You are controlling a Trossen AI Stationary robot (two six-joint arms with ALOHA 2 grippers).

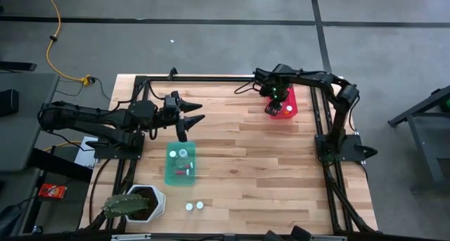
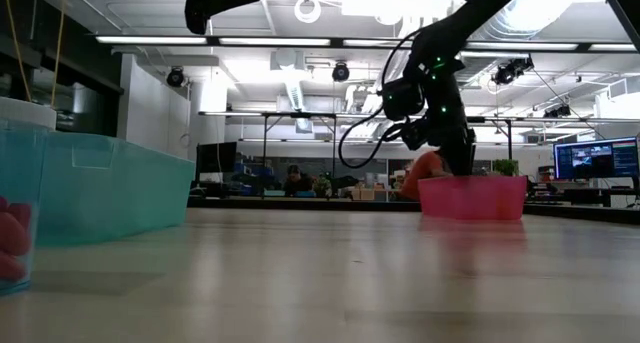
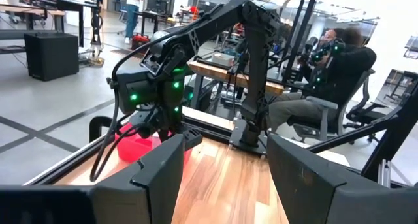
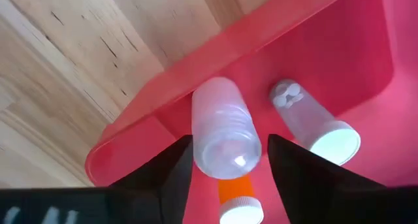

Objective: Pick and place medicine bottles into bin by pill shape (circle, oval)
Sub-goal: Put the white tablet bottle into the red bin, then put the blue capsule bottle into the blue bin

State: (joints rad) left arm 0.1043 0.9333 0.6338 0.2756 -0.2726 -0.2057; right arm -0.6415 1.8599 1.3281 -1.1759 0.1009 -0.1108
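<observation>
Red bin (image 1: 290,109), upper right of the high view, already holds bottles; the right hand (image 4: 228,160) sits in it, a clear bottle (image 4: 225,127) between its fingers, whether gripped or loose can't be told. The teal bin (image 1: 170,172) at lower left holds a few more. Two bottles (image 1: 194,206) wait on the desk (image 1: 246,164) at bottom. The left hand (image 1: 195,112) hovers open, empty. Most looks sorted.

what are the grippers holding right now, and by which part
Left gripper: nothing. Right gripper: a bottle is between its fingers, in the red bin; whether it is gripped or loose cannot be told.
</observation>
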